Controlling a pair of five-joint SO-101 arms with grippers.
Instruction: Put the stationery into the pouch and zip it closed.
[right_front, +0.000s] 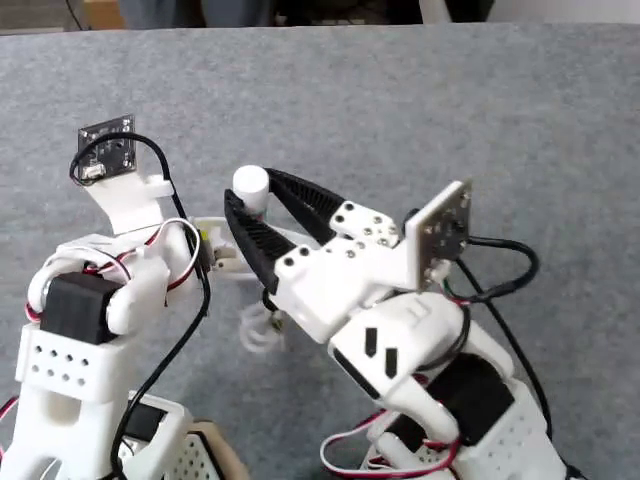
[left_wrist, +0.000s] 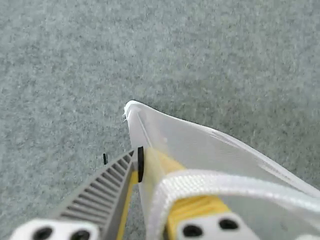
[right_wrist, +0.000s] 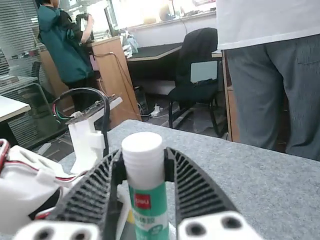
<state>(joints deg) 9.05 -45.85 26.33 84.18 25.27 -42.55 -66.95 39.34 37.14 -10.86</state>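
Nearest to you, the left claw (left_wrist: 142, 159) is pressed together on the pouch (left_wrist: 215, 150). Its grey ribbed finger (left_wrist: 107, 187) lies on one side of the pouch's edge and the yellow finger (left_wrist: 192, 206) on the other, with the thin wall pinched between them. The pouch is translucent white and has a white woven band (left_wrist: 210, 182) close to the claw. The pouch corner (left_wrist: 131, 106) farthest from the claw points out over the grey table (left_wrist: 75, 60). You cannot tell from here if the zip is open.

Just beyond the pouch, the right claw (right_wrist: 143, 155) is clamped on the glue (right_wrist: 145, 200) — one black ribbed finger (right_wrist: 90, 195) on each side, both touching the stick at its white cap. The glue stands upright, cap on top and green label below, near the pouch edge that the left claw holds. Its lower end is hidden, so you cannot tell if it touches the pouch.

Past the pouch the grey table goes on to its far edge. Behind that edge, well apart from the pouch, you see a black chair (right_wrist: 195, 75) and a wooden desk (right_wrist: 112, 65).
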